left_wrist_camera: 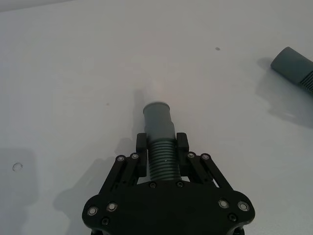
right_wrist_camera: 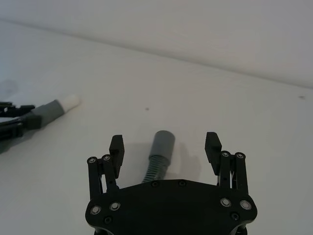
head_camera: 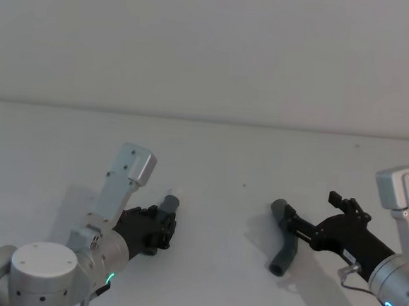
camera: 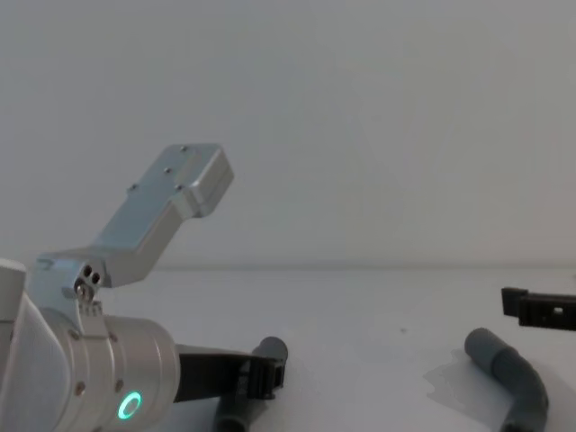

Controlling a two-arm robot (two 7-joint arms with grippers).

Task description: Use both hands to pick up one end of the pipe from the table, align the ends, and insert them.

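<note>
— What has the left gripper [left_wrist_camera: 161,143] got?

— I see its fingers clamped on the ribbed middle of the left hose [left_wrist_camera: 157,122], near left on the table [head_camera: 247,156]. The cuff sticks out past the fingertips, and its white tip [right_wrist_camera: 71,102] points toward the back.

— Is it lifted?

— No.

— And the right?

— My right gripper [right_wrist_camera: 165,143] is low at the near right with its fingers wide apart, one on each side of the right hose [head_camera: 285,253] and neither touching it. That hose lies bent on the table, its open cuff [right_wrist_camera: 163,142] between the fingertips. The two hoses are well apart.
</note>
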